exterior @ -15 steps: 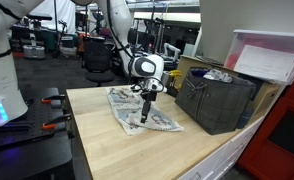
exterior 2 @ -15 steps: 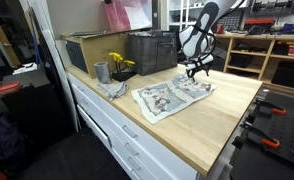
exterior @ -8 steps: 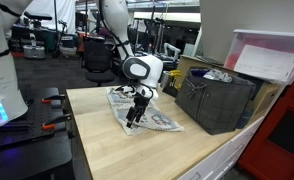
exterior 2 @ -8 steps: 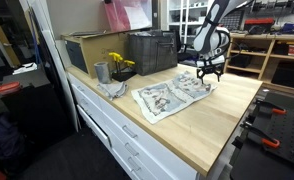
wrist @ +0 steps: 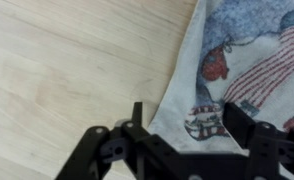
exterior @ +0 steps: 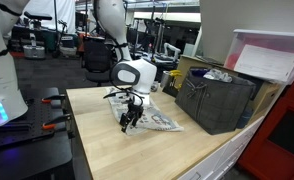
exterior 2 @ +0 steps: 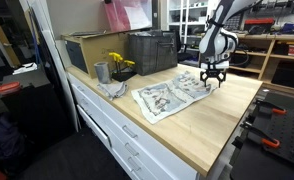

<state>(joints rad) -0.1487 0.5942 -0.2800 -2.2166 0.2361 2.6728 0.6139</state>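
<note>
Two jaws wide apart over printed cloth (wrist: 249,50), black crate (exterior: 217,105) near, cup (exterior 2: 101,72) well apart

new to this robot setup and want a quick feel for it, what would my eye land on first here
The printed cloth spread flat on the wooden table stands out first. The open gripper is right at the cloth's edge, next to bare wood. Along the back of the table stands a dark crate, with bright yellow flowers and a grey cup beside it.
</note>
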